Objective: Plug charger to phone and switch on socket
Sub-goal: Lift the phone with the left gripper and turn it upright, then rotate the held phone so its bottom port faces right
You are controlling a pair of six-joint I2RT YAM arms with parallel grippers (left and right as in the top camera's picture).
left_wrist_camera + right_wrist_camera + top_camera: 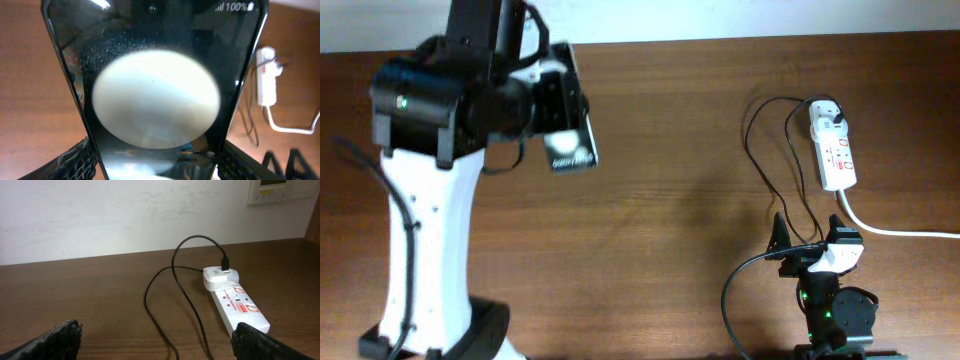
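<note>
Though tiny overhead, phone (pixel 574 150) battery readout (pixel 235 7) clear at left wrist.

The phone (pixel 572 150), a glossy black slab with a bright glare on its face, is held up off the table toward its far left, while the white, red-marked power strip (pixel 835 150) lies near the far right corner, the thin black charger cable (pixel 752 150) plugged into its far end and looping toward the near edge.
</note>
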